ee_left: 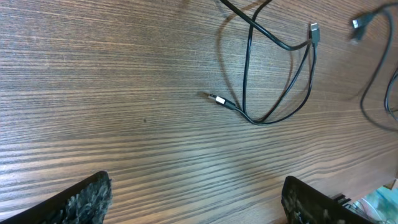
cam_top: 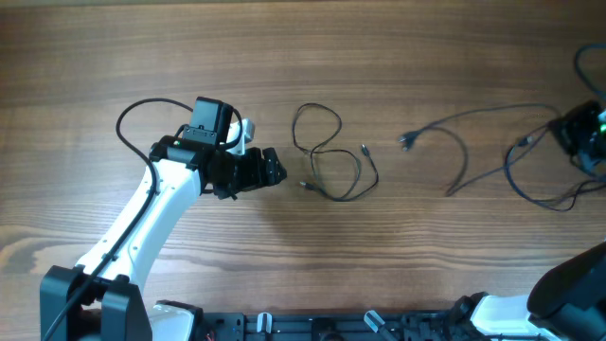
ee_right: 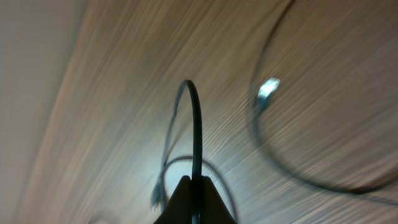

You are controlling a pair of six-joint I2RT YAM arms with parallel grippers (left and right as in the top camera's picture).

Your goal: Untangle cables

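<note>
A thin black cable (cam_top: 333, 152) lies in loose loops at the table's middle, with small plug ends; it also shows in the left wrist view (ee_left: 273, 74). My left gripper (cam_top: 270, 171) is open and empty, just left of this cable, its fingers (ee_left: 196, 199) wide apart above bare wood. A second thin black cable (cam_top: 454, 142) trails right across the table to my right gripper (cam_top: 579, 134) at the far right edge. The right gripper (ee_right: 198, 193) is shut on this cable (ee_right: 197, 124), which arches up out of the jaws. A plug end (ee_right: 268, 89) lies blurred nearby.
The wooden table (cam_top: 142, 57) spans the whole view. The left arm's own thick wire (cam_top: 137, 118) loops at its left. Arm bases and fixtures (cam_top: 379, 322) line the front edge.
</note>
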